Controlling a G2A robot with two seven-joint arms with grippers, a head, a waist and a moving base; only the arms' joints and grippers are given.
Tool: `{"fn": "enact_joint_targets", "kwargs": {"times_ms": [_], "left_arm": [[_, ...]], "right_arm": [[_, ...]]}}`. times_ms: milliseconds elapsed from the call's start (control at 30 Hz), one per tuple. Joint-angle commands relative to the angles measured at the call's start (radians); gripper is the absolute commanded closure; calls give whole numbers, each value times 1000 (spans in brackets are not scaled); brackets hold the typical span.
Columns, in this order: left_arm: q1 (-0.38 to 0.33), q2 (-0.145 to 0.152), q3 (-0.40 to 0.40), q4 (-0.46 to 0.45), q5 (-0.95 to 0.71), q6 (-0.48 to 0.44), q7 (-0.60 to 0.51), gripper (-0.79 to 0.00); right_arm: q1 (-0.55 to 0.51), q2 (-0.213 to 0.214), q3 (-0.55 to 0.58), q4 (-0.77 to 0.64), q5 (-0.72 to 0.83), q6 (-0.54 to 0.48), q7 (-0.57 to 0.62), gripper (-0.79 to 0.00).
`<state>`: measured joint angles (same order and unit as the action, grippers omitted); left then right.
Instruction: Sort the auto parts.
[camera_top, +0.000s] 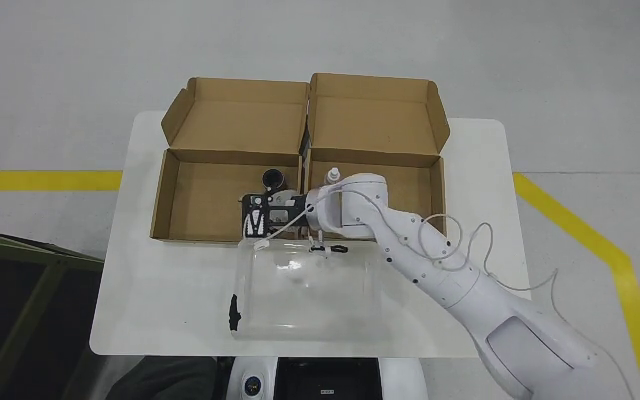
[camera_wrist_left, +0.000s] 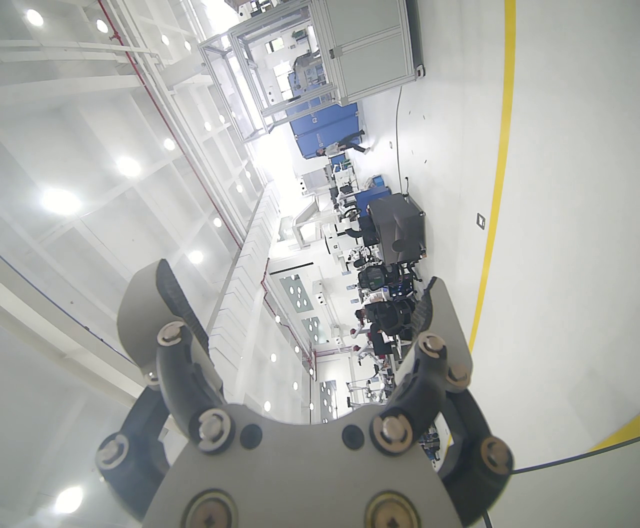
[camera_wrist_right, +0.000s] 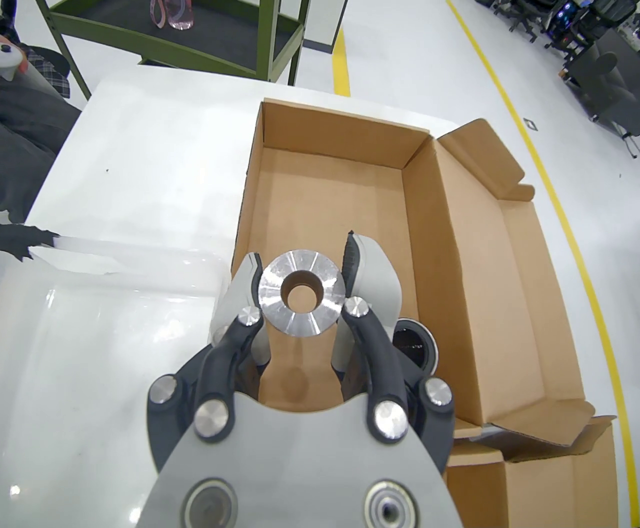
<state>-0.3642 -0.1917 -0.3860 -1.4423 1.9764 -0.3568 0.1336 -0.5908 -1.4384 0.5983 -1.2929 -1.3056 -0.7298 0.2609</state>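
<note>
Right wrist view shows the right pincer (camera_wrist_right: 302, 260) clamped on a silver metal ring (camera_wrist_right: 272, 300). One finger presses each side of the ring, whose flat face and round centre hole turn toward the camera. The ring hangs above the floor of an open cardboard box (camera_wrist_right: 320, 200), near the end of the box that lies beside the clear plastic bin (camera_wrist_right: 100, 350). The ring does not touch the cardboard.

On the floor of that box, just beside the pincer, lies a black round part (camera_wrist_right: 417, 350) with a bright rim, partly hidden behind one finger. A second cardboard box (camera_wrist_right: 525, 480) stands against the first, past its short end wall.

From the top view, the two boxes sit side by side on the white table (camera_top: 130, 290) with their lids folded back. The right arm (camera_top: 430, 260) crosses over the box on the robot's right (camera_top: 410, 185), and the right pincer (camera_top: 258, 215) is over the near right corner of the left box (camera_top: 200, 200). The black round part (camera_top: 272, 180) lies close behind the pincer in this left box. The clear bin (camera_top: 300, 300) stands in front of the boxes, nearer the robot.

The left pincer (camera_wrist_left: 300, 290) is turned away from the table toward the hall, its fingers (camera_wrist_left: 170, 295) spread wide apart with nothing between them.
</note>
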Motion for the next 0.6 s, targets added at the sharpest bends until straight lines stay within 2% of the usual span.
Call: {"fn": "enact_joint_targets", "kwargs": {"times_ms": [0,567], "left_arm": [[0,0,0,0,0,0,0,-785],[0,0,0,0,0,0,0,-785]], "right_arm": [[19,-13,-19,36,0,5,14,0],[100,-102,-98,242,13,25,49,0]]}}
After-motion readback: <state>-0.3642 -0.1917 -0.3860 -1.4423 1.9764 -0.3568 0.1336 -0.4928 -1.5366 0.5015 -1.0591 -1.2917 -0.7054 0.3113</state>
